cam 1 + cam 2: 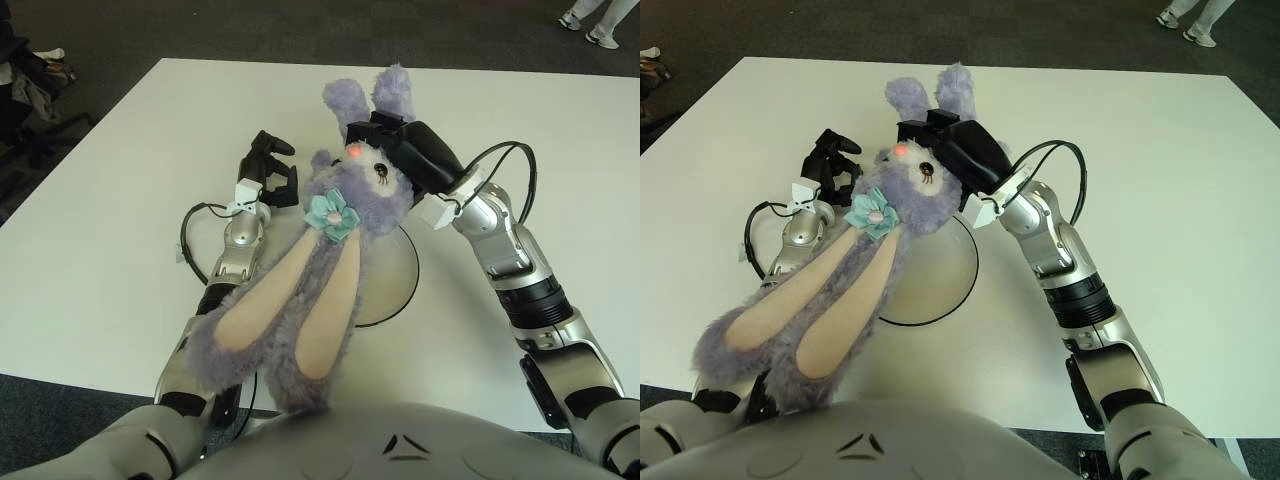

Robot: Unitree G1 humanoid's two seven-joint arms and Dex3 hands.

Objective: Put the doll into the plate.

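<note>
The doll (pixel 335 235) is a purple plush rabbit with a teal flower on its head and long pink-lined ears that reach toward me. My right hand (pixel 405 148) is shut on its body, near the feet, and holds it in the air above the plate. The plate (pixel 398 272) is white with a dark rim and lies on the table under the doll, mostly hidden by it. It shows more in the right eye view (pixel 940 285). My left hand (pixel 268 165) shows left of the doll's head, fingers relaxed and empty.
The white table (pixel 110 220) stretches wide on both sides and behind the plate. A dark cable (pixel 190 235) loops beside my left forearm. Dark floor lies beyond the far edge, with someone's feet (pixel 590 25) at the far right.
</note>
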